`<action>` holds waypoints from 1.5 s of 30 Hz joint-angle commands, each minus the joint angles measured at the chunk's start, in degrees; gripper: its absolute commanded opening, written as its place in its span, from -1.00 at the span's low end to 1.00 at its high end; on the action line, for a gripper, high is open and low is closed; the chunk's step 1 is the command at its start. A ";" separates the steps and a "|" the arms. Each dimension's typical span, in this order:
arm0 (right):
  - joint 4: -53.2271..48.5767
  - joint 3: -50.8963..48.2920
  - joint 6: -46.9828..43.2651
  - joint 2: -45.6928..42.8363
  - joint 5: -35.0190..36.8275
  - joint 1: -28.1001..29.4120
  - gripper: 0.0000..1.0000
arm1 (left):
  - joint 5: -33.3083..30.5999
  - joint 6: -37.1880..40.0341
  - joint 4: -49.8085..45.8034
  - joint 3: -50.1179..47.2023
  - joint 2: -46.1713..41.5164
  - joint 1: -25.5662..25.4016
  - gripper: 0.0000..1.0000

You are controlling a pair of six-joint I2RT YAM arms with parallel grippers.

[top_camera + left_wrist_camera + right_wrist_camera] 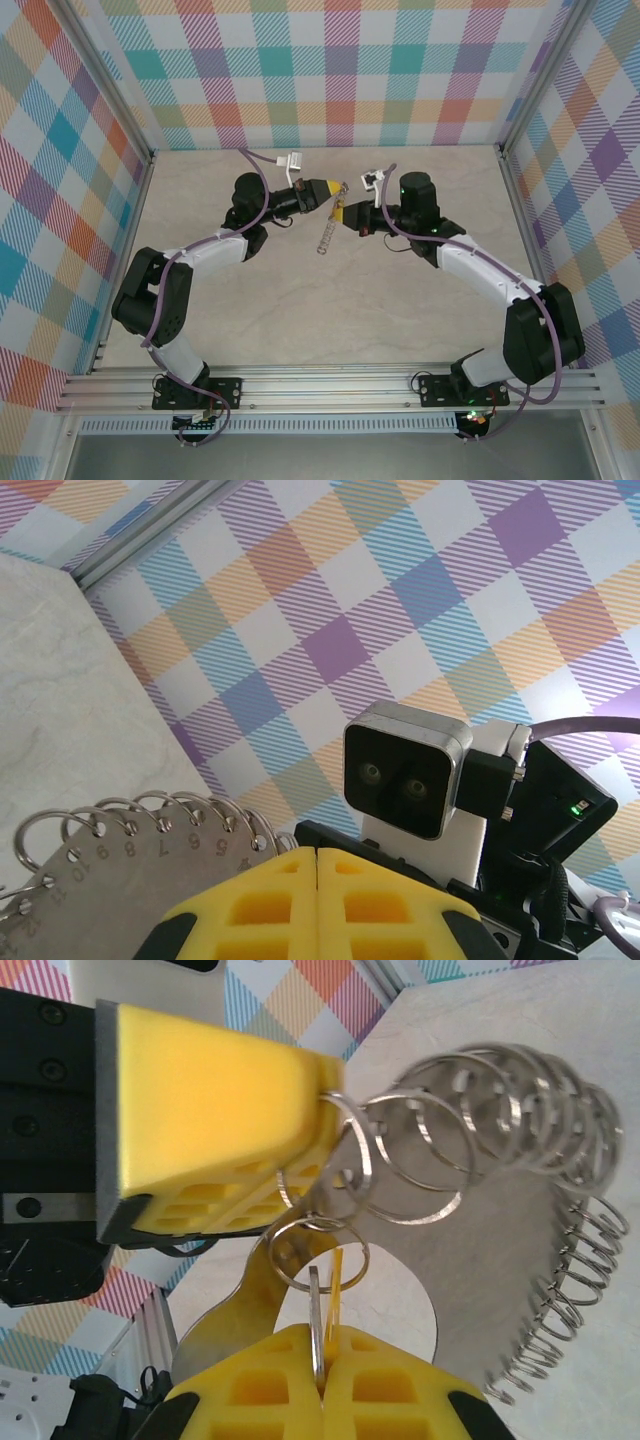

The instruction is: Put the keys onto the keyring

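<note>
looking at a pale, marbled table [300, 320], matte and flat, boxed in by pastel plaid walls [340, 70] with aluminium rails [330, 385] along the near edge. holding the keyring [490, 1230], a metal plate strung with wire rings, above mid-table in the closed left pincer [335, 187]. pinching the key [318, 1305] in the clamped right pincer [320, 1345], just beside one ring, tips of both pincers nearly meeting.
</note>
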 commanded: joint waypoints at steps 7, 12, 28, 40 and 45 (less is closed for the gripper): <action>-1.24 5.94 -0.68 4.58 -4.63 1.68 -1.00 | -0.12 -1.29 4.96 0.52 1.03 -0.37 -1.00; -1.59 5.67 -0.45 5.39 -5.54 1.68 -1.00 | -0.23 -1.40 5.05 0.26 0.81 -0.39 -1.00; -6.49 -1.71 1.10 -11.75 -6.06 -6.16 -0.24 | 0.81 -1.66 6.41 -0.18 -0.24 -0.37 -1.00; 7.18 0.06 14.71 -10.85 -4.39 -8.27 -0.21 | 1.31 -3.68 10.75 -0.09 0.83 -0.38 -1.00; 15.10 -1.41 20.22 -6.90 -5.14 -8.25 -0.27 | 1.41 -3.70 11.03 -0.16 0.79 -0.39 -1.00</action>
